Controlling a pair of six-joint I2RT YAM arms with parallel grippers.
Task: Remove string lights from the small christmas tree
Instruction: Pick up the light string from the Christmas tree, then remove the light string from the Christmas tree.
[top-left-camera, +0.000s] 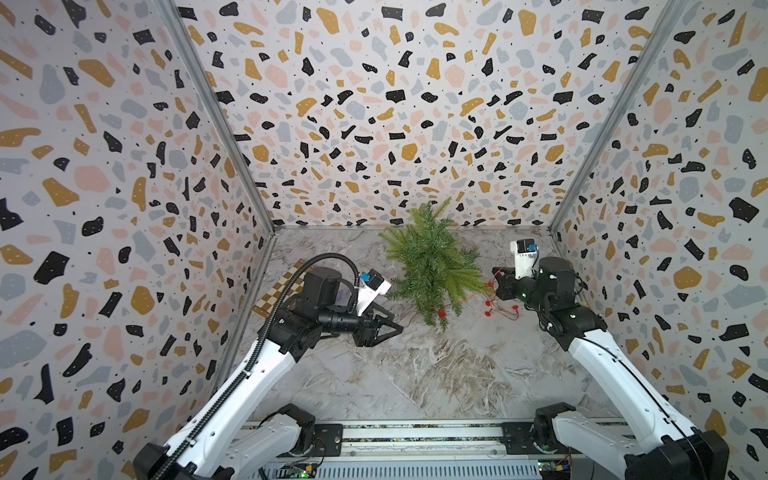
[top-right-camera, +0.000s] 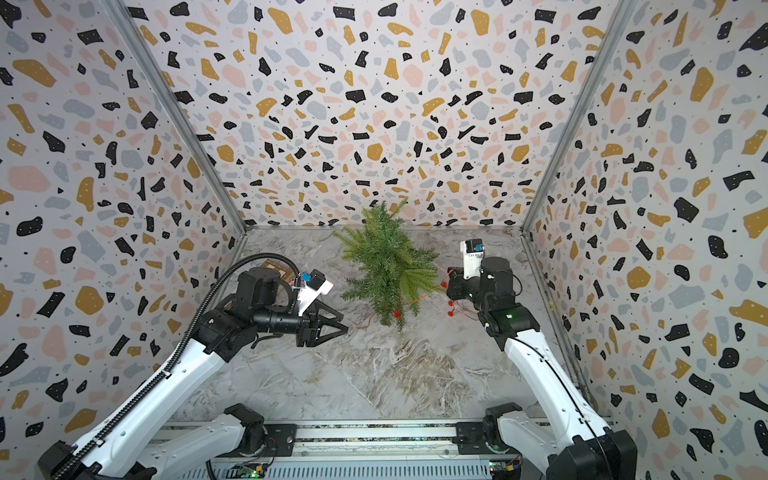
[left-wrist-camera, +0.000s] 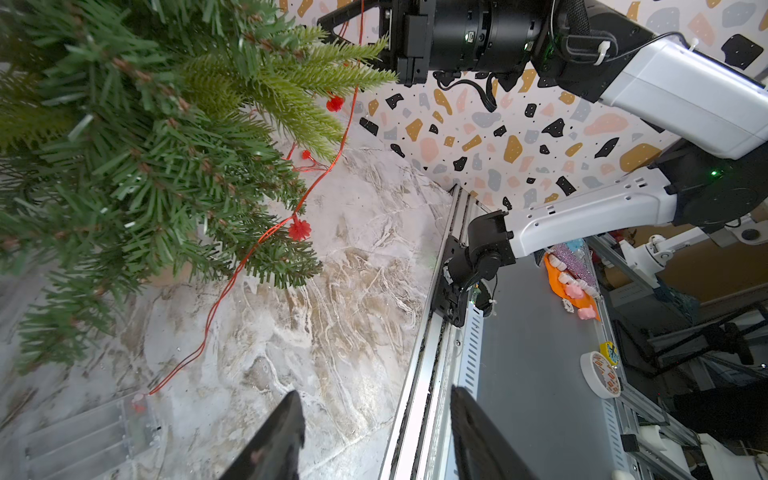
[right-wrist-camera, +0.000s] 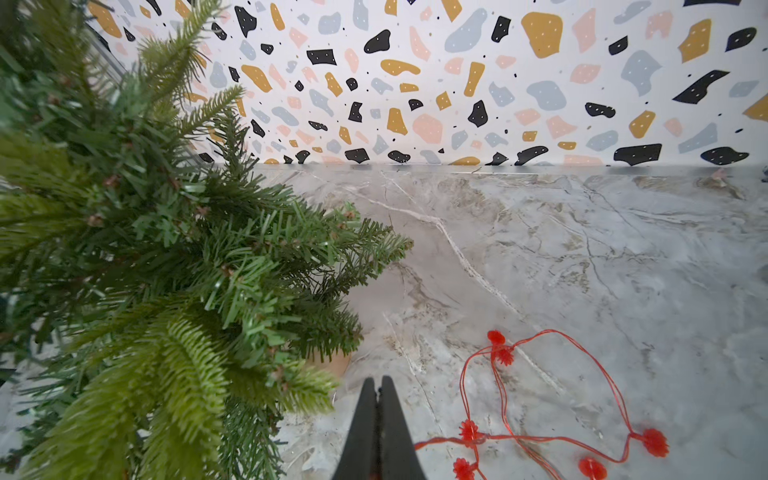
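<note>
Two arms flank the small christmas tree (top-left-camera: 432, 266), which stands at the far middle of the marble table (top-left-camera: 436, 374), close to the back wall (top-left-camera: 395, 124). The right gripper (right-wrist-camera: 377, 399), just right of the tree, has its jaws pressed together on the wire of the string lights (right-wrist-camera: 469, 432). From there the strand crosses the tree's near lower branches and runs left to the clear box (left-wrist-camera: 91, 432) lying on the table. More red bulbs lie heaped on the table right of the tree. The left gripper (top-left-camera: 390, 328), to the near left of the tree, hangs with its jaws apart, holding nothing.
</note>
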